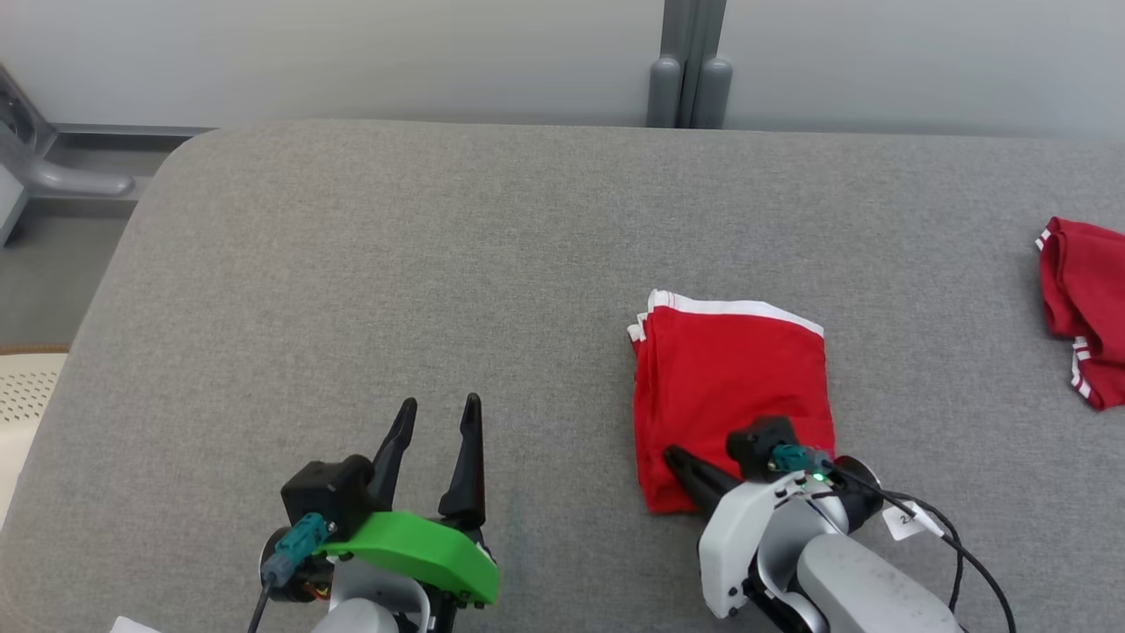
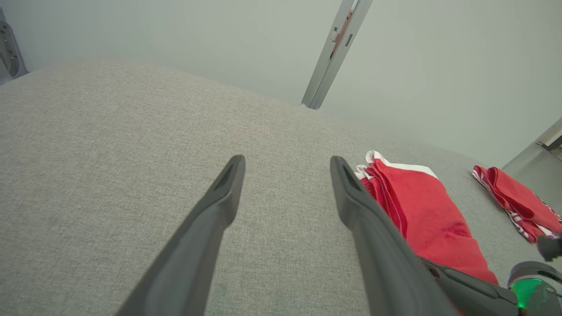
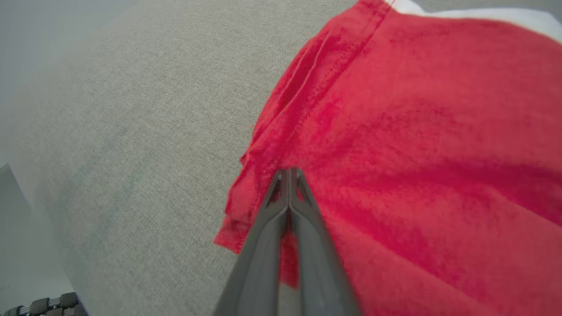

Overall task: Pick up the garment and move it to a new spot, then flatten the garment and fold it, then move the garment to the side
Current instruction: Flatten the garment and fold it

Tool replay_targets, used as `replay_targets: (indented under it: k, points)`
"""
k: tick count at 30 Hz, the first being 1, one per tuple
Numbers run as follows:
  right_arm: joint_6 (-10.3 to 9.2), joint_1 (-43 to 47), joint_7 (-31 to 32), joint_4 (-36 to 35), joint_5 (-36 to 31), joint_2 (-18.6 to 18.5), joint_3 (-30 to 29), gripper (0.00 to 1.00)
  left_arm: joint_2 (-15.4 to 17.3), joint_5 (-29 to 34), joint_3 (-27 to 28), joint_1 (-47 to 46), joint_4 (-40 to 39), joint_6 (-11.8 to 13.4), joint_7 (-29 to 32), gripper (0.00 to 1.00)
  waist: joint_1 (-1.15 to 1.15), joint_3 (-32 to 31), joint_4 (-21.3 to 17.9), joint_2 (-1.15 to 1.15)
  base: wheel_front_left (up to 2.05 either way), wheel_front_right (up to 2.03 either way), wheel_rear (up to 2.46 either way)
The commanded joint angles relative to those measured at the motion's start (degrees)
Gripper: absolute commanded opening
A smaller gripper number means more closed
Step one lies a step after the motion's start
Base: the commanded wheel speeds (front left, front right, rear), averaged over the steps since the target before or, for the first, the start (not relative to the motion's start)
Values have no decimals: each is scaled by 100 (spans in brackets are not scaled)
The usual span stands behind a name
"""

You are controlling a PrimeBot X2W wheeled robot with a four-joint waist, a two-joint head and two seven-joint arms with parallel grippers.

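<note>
The right gripper (image 3: 289, 172) is clenched, tips together on the near left corner of the red garment (image 1: 729, 378); whether cloth is nipped between them cannot be told; the left gripper (image 1: 439, 404) hangs spread wide over bare bench (image 1: 395, 264), well apart from it. The garment lies folded, white trim at its far edge, so picking, flattening and folding look done; the move aside remains, perhaps toward a second red garment (image 1: 1085, 299) far right. A white tag (image 1: 905, 520) at the right wrist carries print too small to read.

Red, white-edged garment (image 1: 729, 369); grey table (image 1: 352, 308); far cloth (image 1: 1085, 299) red, seemingly white-striped
</note>
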Motion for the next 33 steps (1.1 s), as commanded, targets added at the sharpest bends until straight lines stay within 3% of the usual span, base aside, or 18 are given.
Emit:
replay_targets:
  k: [1, 7, 10, 13, 14, 21, 28, 33]
  points:
    - [-1, -64, -16, 63, 84, 48, 125, 0, 14, 17, 16, -93, -21, 20, -20, 100, 0, 20, 15, 0, 0, 0, 0]
    - [-2, -226, -34, 308, 269, 95, 770, 0, 11, 8, 30, -114, -10, 16, -40, 100, 0, 58, 15, 0, 0, 0, 0]
    - [-2, -333, -329, 324, 326, 85, 842, 0, 14, -15, 61, -100, 7, 28, -51, 100, 0, 51, -41, 0, 0, 0, 0]
    - [-1, -385, -621, 304, 309, 60, 835, 69, 31, -17, 99, -81, 26, 36, -72, 100, 0, 2, -131, 0, 0, 0, 0]
    - [-2, -412, -715, 277, 319, 53, 786, 100, 34, -15, 109, -78, 32, 30, -77, 100, 0, -24, -164, 0, 0, 0, 0]
    - [-2, -258, -1072, -135, 210, -46, 98, 100, 111, 164, 146, -195, 128, -18, -122, 100, 0, -243, -400, 0, 0, 0, 0]
    - [-1, 315, -1169, -705, -314, 11, -1288, 100, 10, 275, 229, -293, 355, -84, -164, 100, 0, -486, -578, 0, 0, 0, 0]
    - [-2, 860, -1146, -1175, -784, 179, -2207, 100, -86, 399, 322, -91, 545, -276, -181, 100, 0, -576, -623, 0, 0, 0, 0]
